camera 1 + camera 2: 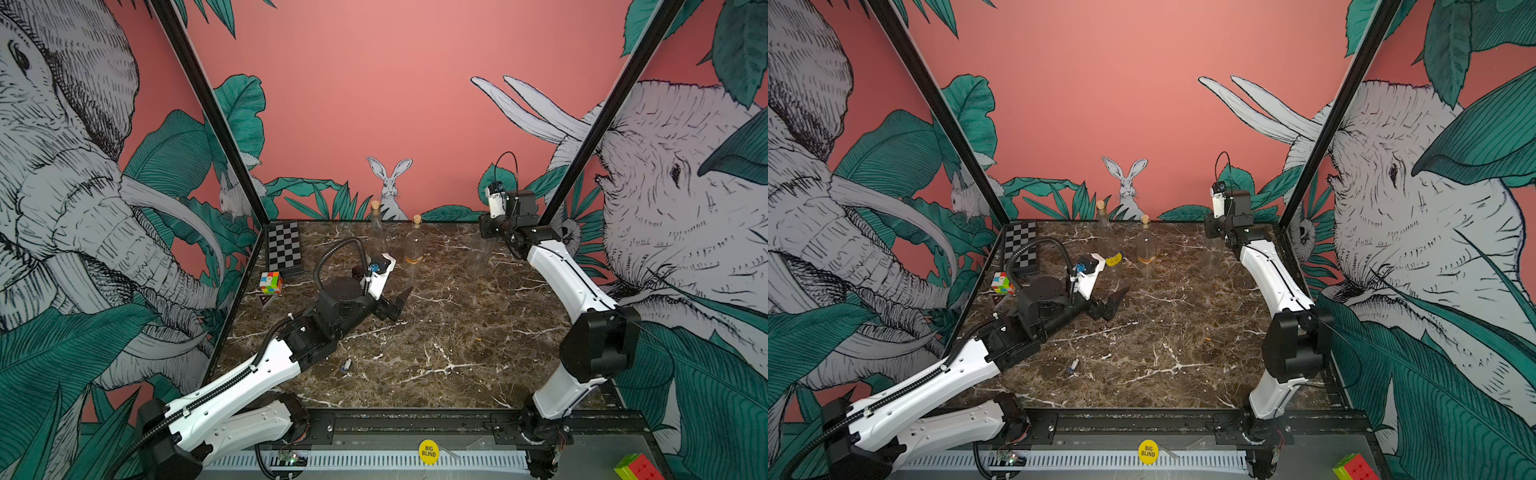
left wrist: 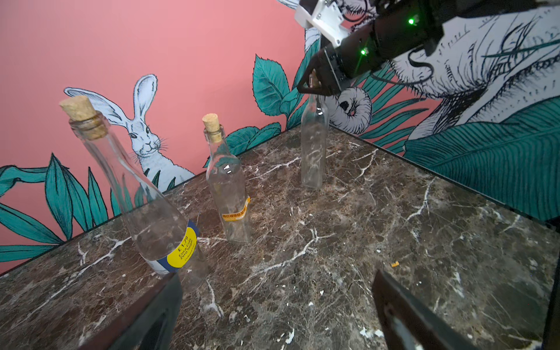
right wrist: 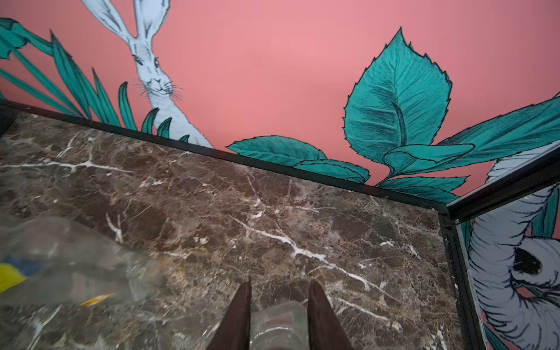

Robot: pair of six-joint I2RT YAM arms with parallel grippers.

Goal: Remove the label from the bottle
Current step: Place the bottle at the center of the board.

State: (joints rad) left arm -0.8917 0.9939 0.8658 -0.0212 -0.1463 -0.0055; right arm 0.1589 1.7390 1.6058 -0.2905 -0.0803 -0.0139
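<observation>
A: Where was the labelled glass found, and how were the tools set?

B: Three bottles were seen upright towards the back of the marble table [image 2: 394, 212]. A yellow label [image 2: 181, 248] was borne low on the yellow-labelled bottle [image 2: 145, 197]; an orange label [image 2: 236, 213] was borne low on the orange-labelled bottle [image 2: 227, 181]; nothing could be made out on the bare bottle [image 2: 314, 145]. The left gripper [image 2: 275, 283] was held wide and empty, just beside the yellow-labelled bottle; the right gripper [image 2: 312, 86] was closed narrowly on the cork [image 2: 315, 80] and neck of the bare bottle.

A: What was judged likely to go wrong?

B: Which labelled bottle was meant next could not be settled; that too was counted a risk. If the bare bottle were lifted by its top alone, the cork could be drawn out and the glass dropped on the marble; if it were released off balance, it could be toppled. The yellow-labelled bottle could be knocked by a widely spread finger of the left gripper; the orange-labelled bottle, standing near, could be struck in turn. Unless the glass were steadied, the whole bottle would likely be dragged rather than the label peeled; a paper label picked at one edge could be torn, and scraps left stuck.
</observation>
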